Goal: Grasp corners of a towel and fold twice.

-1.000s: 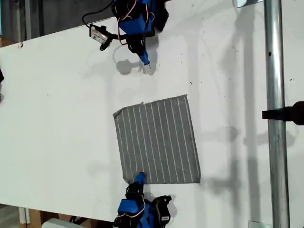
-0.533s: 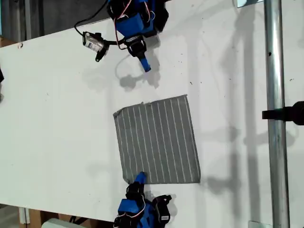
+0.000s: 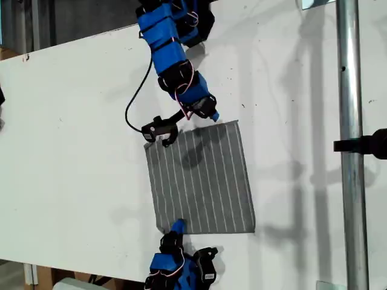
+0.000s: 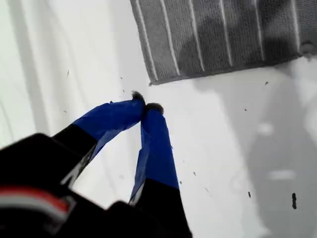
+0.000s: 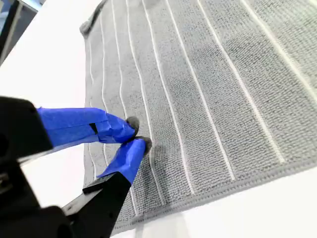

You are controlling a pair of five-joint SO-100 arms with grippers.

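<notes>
The grey white-striped towel (image 3: 202, 181) lies flat and unfolded on the white table (image 3: 72, 151). My first gripper (image 3: 213, 116) reaches in from the exterior view's top. It hangs shut just off the towel's upper edge, short of the upper right corner (image 3: 237, 122). In the first wrist view its tips (image 4: 143, 106) meet over bare table, a little way from a towel corner (image 4: 151, 82). My second gripper (image 3: 178, 226) comes from the exterior view's bottom and rests shut on the towel (image 5: 208, 99) near its lower left corner (image 3: 160, 229), tips (image 5: 134, 135) together on the cloth.
A small black camera on a cable (image 3: 160, 130) hangs by the towel's upper left corner in the exterior view. A metal pole (image 3: 347, 90) with a black clamp (image 3: 363, 144) runs down the exterior view's right. The table's far edge (image 3: 72, 39) slants across the upper left.
The first arm has swung down from the table's far edge to the towel's upper edge, its camera trailing along. The second arm and the towel have not moved.
</notes>
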